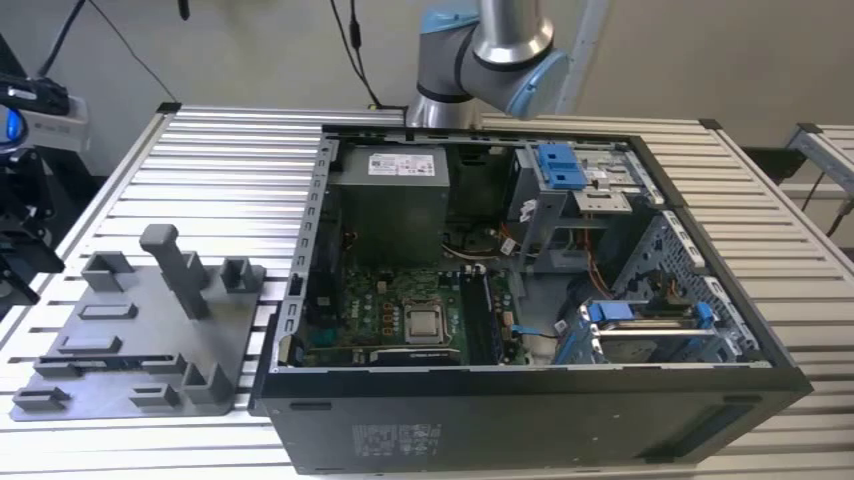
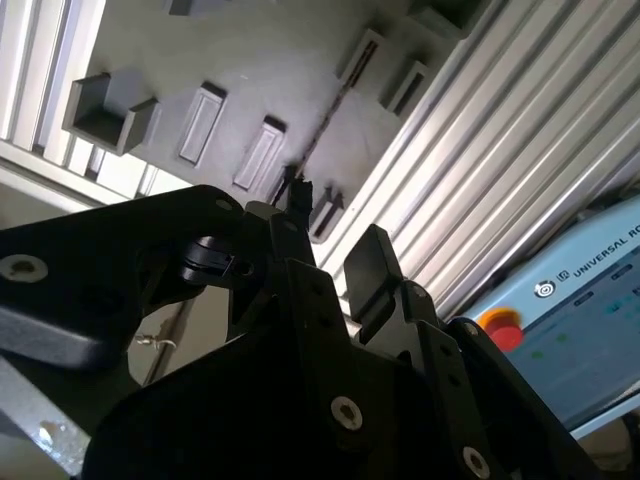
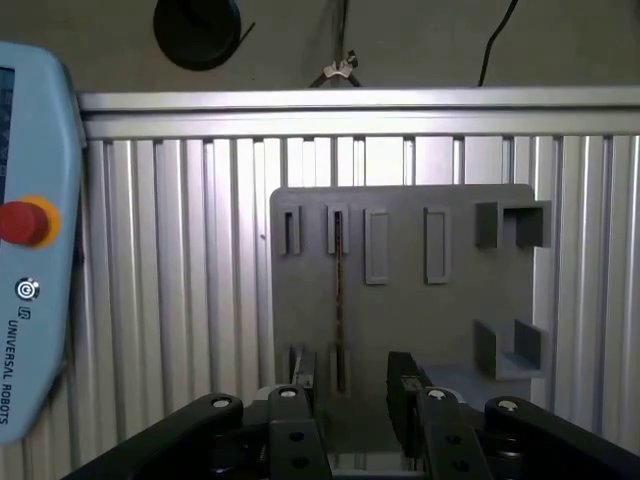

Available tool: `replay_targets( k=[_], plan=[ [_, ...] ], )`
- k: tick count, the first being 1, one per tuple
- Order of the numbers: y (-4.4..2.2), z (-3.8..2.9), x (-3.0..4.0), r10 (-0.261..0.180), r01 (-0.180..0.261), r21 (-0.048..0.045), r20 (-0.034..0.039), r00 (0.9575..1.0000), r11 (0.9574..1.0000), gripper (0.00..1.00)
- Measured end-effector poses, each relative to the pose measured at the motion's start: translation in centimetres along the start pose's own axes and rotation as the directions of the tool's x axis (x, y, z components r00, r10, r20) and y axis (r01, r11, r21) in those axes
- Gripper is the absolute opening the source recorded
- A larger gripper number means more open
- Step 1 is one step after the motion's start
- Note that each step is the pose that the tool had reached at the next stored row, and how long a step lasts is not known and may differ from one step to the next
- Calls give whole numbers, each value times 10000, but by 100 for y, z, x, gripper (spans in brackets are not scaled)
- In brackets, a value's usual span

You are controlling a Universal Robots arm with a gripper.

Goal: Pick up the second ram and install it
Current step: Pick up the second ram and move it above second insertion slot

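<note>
End effector [image 3: 350, 388] open, empty, w/ second ram [image 3: 339, 290] ahead in tray [image 3: 450, 320] slot, apart.

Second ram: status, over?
Gripper open, above grey tray. Second ram on edge in tray slot, not gripped. No obstruction seen between them.

The tray [image 1: 134, 330] lies near the worktop [image 1: 227, 150]'s edge on the exterior view's left. Its blocks [image 1: 107, 265] and one tall post [image 1: 171, 265] rise around the ram [image 3: 338, 300], which sits in a narrow slot [image 3: 337, 232] with open air above it. The open case [image 1: 534, 420] walls off the worktop's middle, leaving a bare strip between it and the tray. A pendant [image 3: 30, 250] stands near the tray, apart from it.
</note>
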State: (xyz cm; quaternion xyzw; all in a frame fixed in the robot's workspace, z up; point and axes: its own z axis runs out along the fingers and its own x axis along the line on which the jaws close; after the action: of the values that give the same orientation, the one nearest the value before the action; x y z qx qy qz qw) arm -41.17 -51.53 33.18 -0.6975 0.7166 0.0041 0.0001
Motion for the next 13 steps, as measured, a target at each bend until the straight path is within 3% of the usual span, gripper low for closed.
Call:
replay_targets(
  k=[13],
  plan=[
    [-1, 107, 1, 1, -1, -115, -3, 10000, 9999, 42]
  ],
)
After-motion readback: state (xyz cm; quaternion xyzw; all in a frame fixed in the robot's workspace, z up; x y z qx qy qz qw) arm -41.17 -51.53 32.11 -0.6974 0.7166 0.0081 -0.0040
